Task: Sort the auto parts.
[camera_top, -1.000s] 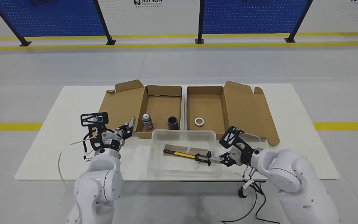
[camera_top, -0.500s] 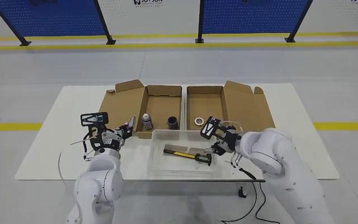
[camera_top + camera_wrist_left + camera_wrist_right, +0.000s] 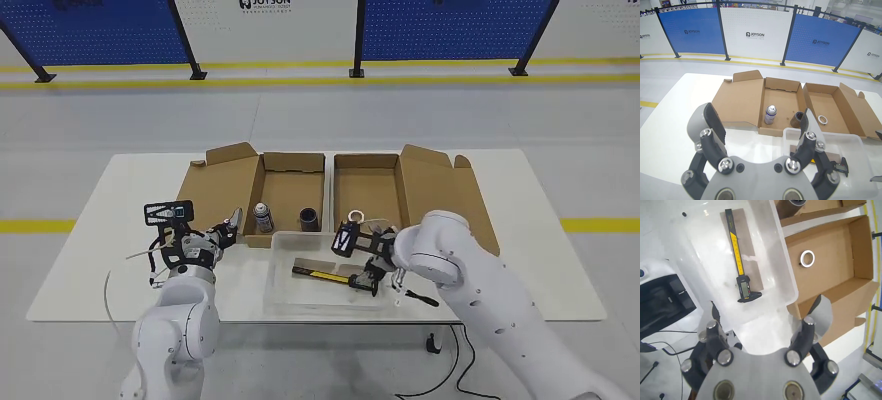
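Here, the right gripper, spread wide and empty over the tray's end, should drop squarely across the caliper, clear of the wall.

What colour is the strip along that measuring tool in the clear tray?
Yellow, on the black caliper; clearest in the right wrist view.

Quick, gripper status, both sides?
Left gripper: open, holding nothing.
Right gripper: open, holding nothing, above the end of the clear bin, close to the caliper.
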Tool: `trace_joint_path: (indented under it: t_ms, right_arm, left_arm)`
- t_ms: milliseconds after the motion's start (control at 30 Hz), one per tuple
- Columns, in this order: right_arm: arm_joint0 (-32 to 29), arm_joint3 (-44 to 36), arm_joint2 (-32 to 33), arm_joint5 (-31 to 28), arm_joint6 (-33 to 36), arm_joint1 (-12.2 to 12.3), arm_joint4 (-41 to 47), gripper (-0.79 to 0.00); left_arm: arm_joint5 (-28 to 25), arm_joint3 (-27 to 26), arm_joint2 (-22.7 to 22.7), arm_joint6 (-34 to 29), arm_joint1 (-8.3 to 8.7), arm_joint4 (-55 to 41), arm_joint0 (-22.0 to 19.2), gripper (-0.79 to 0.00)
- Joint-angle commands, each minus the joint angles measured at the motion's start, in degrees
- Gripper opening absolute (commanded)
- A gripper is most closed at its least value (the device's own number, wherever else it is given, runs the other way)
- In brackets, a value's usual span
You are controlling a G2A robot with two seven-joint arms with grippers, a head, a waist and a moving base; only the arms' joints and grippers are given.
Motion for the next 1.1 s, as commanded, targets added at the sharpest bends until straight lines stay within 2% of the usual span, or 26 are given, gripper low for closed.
trace_joint_path:
  t_ms: [0,433,633,767,1067]
  right_arm:
    - [0.4,2.1,-0.7,-1.3,-1.3,0.2,1.8,0.0]
    - [2.8,5.8,-8.4,-5.4,-5.4,1.0,3.6,0.0]
    - [5.0,8.8,-10.8,-5.4,-6.0,0.4,5.5,0.0]
    - [6.0,10.0,-12.8,-4.7,-5.9,-0.3,3.4,0.0]
    - [6.0,10.2,-12.9,-4.6,-5.9,-0.4,3.4,0.0]
  left_arm:
    - [0.0,0.0,0.0,0.0,0.0,0.0,0.0,0.0]
    - [0.0,0.0,0.0,0.0,0.0,0.0,0.0,0.0]
    - [0.0,0.0,0.0,0.0,0.0,0.0,0.0,0.0]
    - [0.0,0.0,0.0,0.0,0.0,0.0,0.0,0.0]
    - [0.0,0.0,0.0,0.0,0.0,0.0,0.0,0.0]
